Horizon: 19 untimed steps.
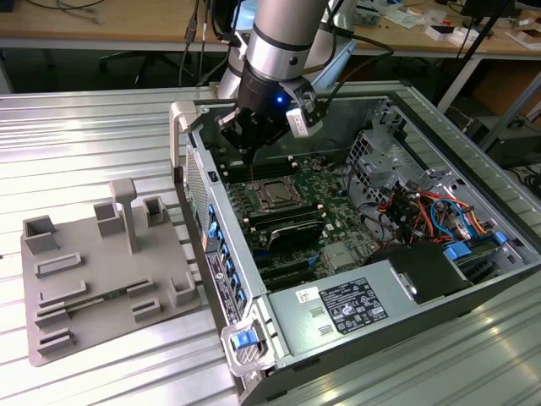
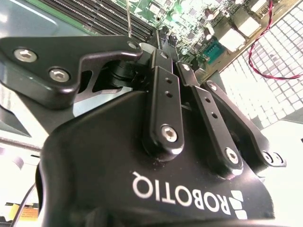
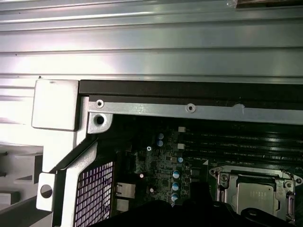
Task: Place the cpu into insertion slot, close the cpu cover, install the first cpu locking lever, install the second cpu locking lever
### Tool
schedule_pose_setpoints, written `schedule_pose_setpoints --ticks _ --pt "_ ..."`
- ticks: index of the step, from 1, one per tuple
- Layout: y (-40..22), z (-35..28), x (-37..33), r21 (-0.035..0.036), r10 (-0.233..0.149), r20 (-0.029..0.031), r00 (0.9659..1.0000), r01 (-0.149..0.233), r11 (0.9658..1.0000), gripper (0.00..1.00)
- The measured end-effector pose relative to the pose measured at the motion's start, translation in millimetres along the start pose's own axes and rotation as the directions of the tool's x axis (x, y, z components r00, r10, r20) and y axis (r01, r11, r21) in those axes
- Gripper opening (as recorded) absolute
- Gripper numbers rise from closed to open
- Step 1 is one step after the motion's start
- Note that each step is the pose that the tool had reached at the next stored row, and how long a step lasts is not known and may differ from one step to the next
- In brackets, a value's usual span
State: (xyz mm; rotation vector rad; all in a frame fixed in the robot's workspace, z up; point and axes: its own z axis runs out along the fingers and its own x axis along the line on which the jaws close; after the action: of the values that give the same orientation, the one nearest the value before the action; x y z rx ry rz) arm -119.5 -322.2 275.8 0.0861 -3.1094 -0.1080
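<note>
In the exterior view my gripper point(image 1: 252, 155) hangs inside the open computer case, just behind the insertion slot point(image 1: 275, 197). The cpu point(image 1: 275, 195) lies in the slot, its silvery top showing through the window of the cpu cover point(image 1: 263, 188), which lies flat over it. A thin cpu locking lever point(image 1: 255, 172) stands up from the slot's far corner to the fingertips, and the fingers look shut on it. In the second wrist view the lever point(image 2: 128, 16) is a thin rod past the gripper point(image 2: 142, 45). The first wrist view has the cpu point(image 3: 255, 196) framed by the cover point(image 3: 226, 182).
A grey fixture plate point(image 1: 93, 271) with upright pegs lies on the ribbed table at the exterior view's left. Inside the case are black memory slots point(image 1: 287, 237), a grey power supply box point(image 1: 338, 309) and coloured cables point(image 1: 423, 207). The case wall point(image 1: 203, 211) stands close to the gripper.
</note>
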Motion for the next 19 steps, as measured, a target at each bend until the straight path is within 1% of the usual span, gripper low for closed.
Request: schedule_pose_setpoints --ticks 5,12,19 --pt "0.6 1.8 0.3 -0.0005 0.0 0.0003 1.0 0.0 1.0 0.11" --pt "6.6 4.8 0.3 -0.0012 0.0 0.0002 1.0 0.0 1.0 0.11" --pt "10.4 8.8 0.0 -0.0012 0.0 0.0001 1.0 0.0 1.0 0.11"
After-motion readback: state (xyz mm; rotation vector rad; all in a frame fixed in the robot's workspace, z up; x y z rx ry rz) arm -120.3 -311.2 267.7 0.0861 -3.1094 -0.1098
